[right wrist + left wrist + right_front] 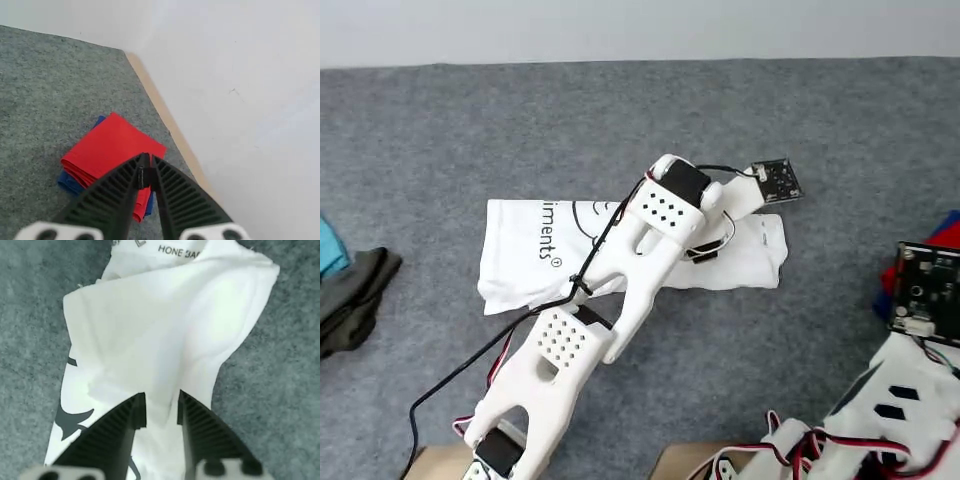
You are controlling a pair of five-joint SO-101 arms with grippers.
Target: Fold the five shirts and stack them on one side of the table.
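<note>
A white shirt [540,250] with dark print lies partly folded in the middle of the grey table. My left arm stretches over it from the near edge. My left gripper [705,248] rests on the shirt's right half. In the left wrist view the white shirt [165,325] has one layer folded over, and my left gripper [161,397] is slightly open over that cloth. My right gripper [147,160] is shut with nothing in it, hovering above a folded red shirt [110,145] that lies on a folded blue shirt [67,182].
The red and blue stack [948,235] sits at the table's right edge, close to the tan table border [170,125] and a white wall. At the left edge lie a teal shirt [328,245] and a dark shirt [350,295]. Bare grey surface surrounds the white shirt.
</note>
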